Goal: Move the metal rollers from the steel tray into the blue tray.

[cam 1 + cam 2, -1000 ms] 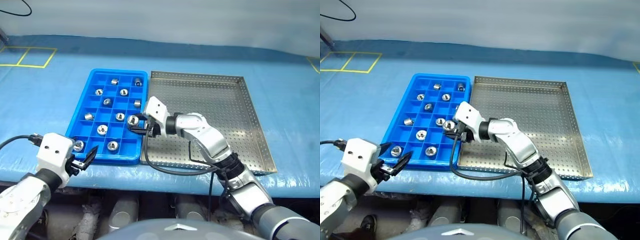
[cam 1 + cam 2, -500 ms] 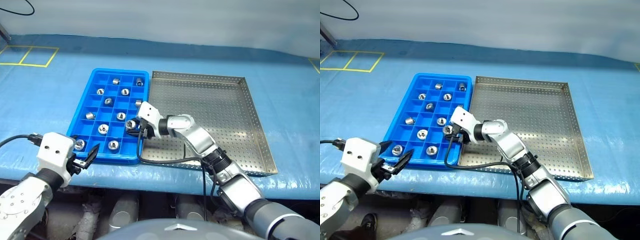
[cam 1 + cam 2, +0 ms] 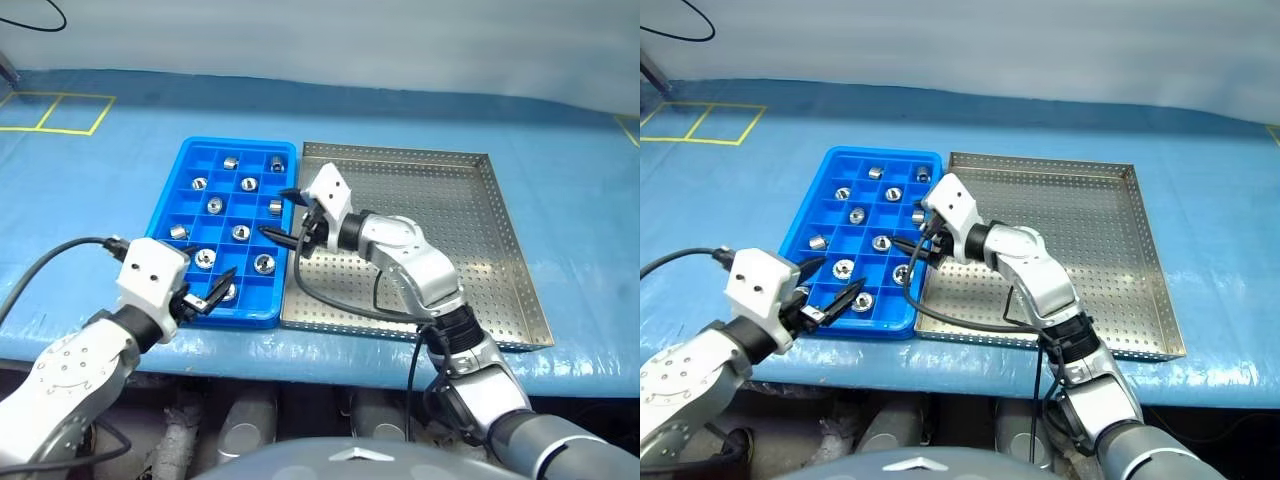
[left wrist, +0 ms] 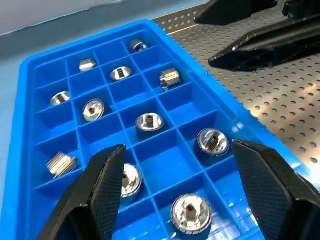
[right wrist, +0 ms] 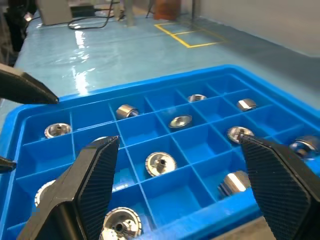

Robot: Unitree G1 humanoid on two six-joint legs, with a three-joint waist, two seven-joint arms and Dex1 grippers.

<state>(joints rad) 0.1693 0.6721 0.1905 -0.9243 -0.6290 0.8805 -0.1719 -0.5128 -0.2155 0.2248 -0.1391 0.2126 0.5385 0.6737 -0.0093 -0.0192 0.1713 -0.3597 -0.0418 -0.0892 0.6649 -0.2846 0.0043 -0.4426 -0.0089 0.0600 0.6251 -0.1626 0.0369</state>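
The blue tray point(image 3: 186, 152) lies left of the steel tray point(image 3: 440, 215), edge to edge. Several metal rollers sit in its compartments, one point(image 3: 264, 264) in the near right column. My right gripper point(image 3: 276, 212) hangs open and empty above the blue tray's right edge, pointing left; its wrist view looks over the rollers point(image 5: 161, 163) between the spread fingers point(image 5: 95, 175). My left gripper point(image 3: 215, 290) is open and empty over the tray's near edge, with rollers point(image 4: 149, 121) ahead of it. The steel tray's visible floor is bare.
Both trays rest on a blue covered table point(image 3: 90, 230) whose front edge runs just below them. Yellow tape squares point(image 3: 60, 112) mark the far left. A black cable point(image 3: 350, 300) hangs from my right wrist across the steel tray's near edge.
My right gripper opened and let its roller drop into a near right compartment of the blue tray, then lifted away. My left gripper moved right, over the tray's near edge.
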